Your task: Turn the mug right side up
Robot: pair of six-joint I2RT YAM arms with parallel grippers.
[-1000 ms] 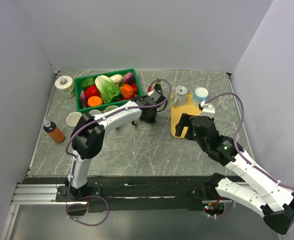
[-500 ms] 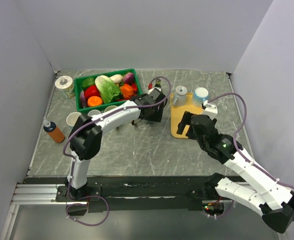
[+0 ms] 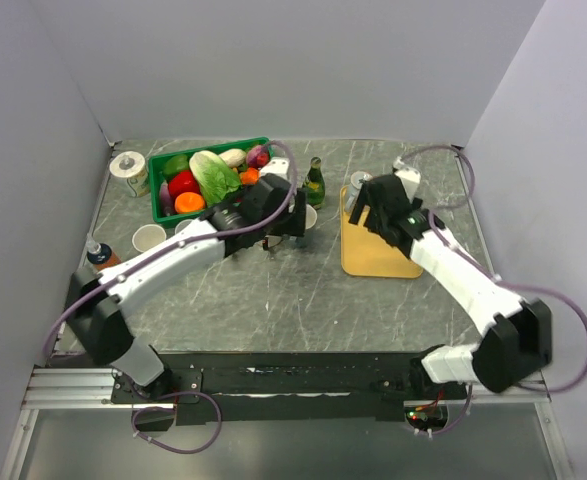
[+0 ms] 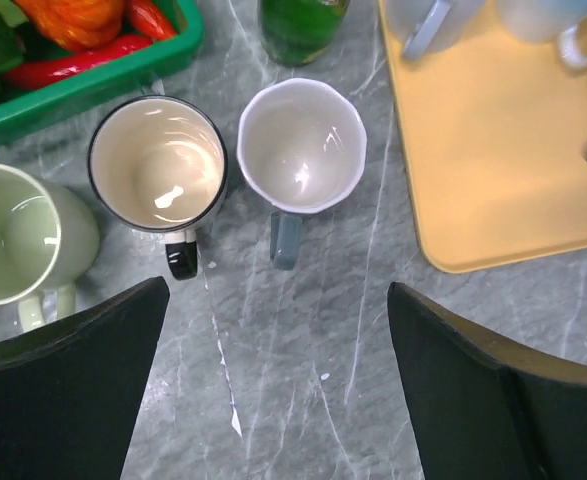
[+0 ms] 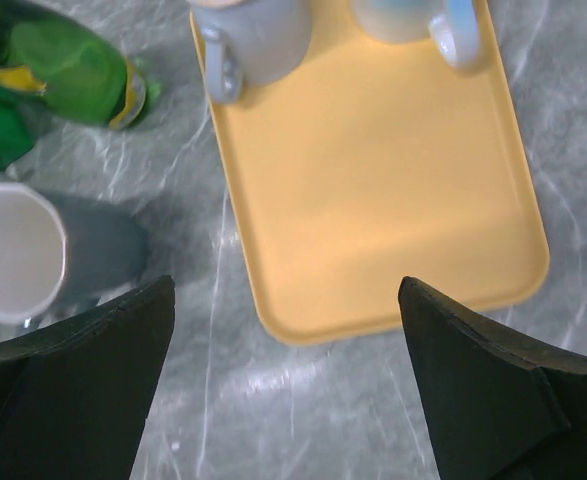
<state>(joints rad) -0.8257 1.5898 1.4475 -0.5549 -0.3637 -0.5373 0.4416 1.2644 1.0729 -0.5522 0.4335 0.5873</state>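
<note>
Since a second ago the left gripper (image 4: 278,395) has let go of the grey ceramic mug (image 4: 302,158) and drawn back, and the right arm has swung over the tray. The mug stands upright on the grey marbled table (image 4: 303,350), its white inside facing up and its handle pointing toward the left gripper, whose fingers are spread wide with nothing between them. Just beside it on the left stands a black-rimmed cream mug (image 4: 156,178), then a pale green mug (image 4: 18,235) (both mouths up). Behind are a green glass bottle (image 4: 298,20) and a green plastic crate (image 4: 83,85) of vegetables. To the right lies a flat yellow tray (image 4: 503,150) with a blue-grey mug (image 5: 253,35) and a light blue mug (image 5: 413,20) at its far end. The right gripper (image 5: 283,390) hangs above the tray, fingers wide and empty.
</note>
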